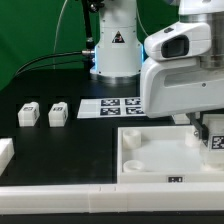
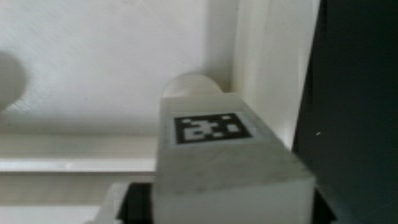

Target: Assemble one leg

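My gripper (image 1: 208, 128) is shut on a leg (image 1: 215, 139), a small white block with a black-and-white tag, at the exterior view's right edge. It holds the leg over the near right corner of the large white panel (image 1: 150, 172). In the wrist view the leg (image 2: 214, 150) fills the space between the jaws of the gripper (image 2: 217, 205), tag facing the camera. Its far end sits at a round corner socket (image 2: 199, 82) of the panel (image 2: 107, 60). I cannot tell whether the leg touches the socket. Two more legs (image 1: 29, 114) (image 1: 58, 114) lie on the black table at the left.
The marker board (image 1: 112, 106) lies behind the panel, in front of the arm's base (image 1: 113, 50). A white piece (image 1: 5, 153) sits at the exterior view's left edge. A white rail (image 1: 60, 196) runs along the front of the table.
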`<state>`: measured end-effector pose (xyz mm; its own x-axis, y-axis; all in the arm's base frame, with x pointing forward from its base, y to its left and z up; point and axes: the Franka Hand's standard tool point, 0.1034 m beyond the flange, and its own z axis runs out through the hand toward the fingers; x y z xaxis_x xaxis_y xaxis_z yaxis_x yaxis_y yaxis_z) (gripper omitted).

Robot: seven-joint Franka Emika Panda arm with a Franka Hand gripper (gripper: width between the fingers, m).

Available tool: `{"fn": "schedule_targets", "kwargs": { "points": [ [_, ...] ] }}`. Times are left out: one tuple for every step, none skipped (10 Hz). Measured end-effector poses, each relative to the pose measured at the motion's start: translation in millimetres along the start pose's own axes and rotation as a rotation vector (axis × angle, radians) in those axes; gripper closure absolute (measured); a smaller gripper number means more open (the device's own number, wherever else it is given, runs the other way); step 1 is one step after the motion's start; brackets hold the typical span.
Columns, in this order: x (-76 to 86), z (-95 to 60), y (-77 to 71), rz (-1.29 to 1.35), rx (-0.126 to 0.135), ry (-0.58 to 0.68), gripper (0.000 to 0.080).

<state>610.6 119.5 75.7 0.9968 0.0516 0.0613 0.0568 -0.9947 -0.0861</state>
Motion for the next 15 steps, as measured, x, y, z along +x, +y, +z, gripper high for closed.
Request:
{"fn": "schedule_targets", "kwargs": {
  "points": [
    [0.1, 0.2, 2.6, 0.003, -0.002, 0.000, 0.0505],
    [0.0, 0.4, 3.0, 0.004, -0.002, 0.000, 0.0505],
    [0.0, 0.5, 3.1, 0.004, -0.002, -0.001, 0.0505],
    [0.0, 0.6, 3.2, 0.006, -0.002, -0.001, 0.0505],
    [0.0, 0.6, 3.5, 0.037, -0.002, -0.001, 0.0505],
    [0.0, 0.6, 3.5, 0.032, -0.002, -0.001, 0.0505],
    [-0.1, 0.7, 3.4, 0.071, 0.000, -0.001, 0.0505],
    [0.0, 0.6, 4.5, 0.183, 0.000, -0.001, 0.0505],
    [0.1, 0.7, 5.0, 0.260, 0.001, 0.000, 0.0505],
    [0.1, 1.1, 6.7, 0.400, 0.010, 0.002, 0.0505],
    [0.0, 1.3, 8.0, 0.527, 0.018, 0.000, 0.0505],
    [0.1, 1.2, 8.7, 0.631, 0.023, -0.002, 0.0505],
    [-0.1, 1.8, 9.7, 0.797, 0.029, 0.001, 0.0505],
    [0.0, 1.8, 9.7, 0.887, 0.029, 0.011, 0.0505],
    [-0.1, 1.9, 9.7, 1.047, 0.035, 0.007, 0.0505]
  ]
}}
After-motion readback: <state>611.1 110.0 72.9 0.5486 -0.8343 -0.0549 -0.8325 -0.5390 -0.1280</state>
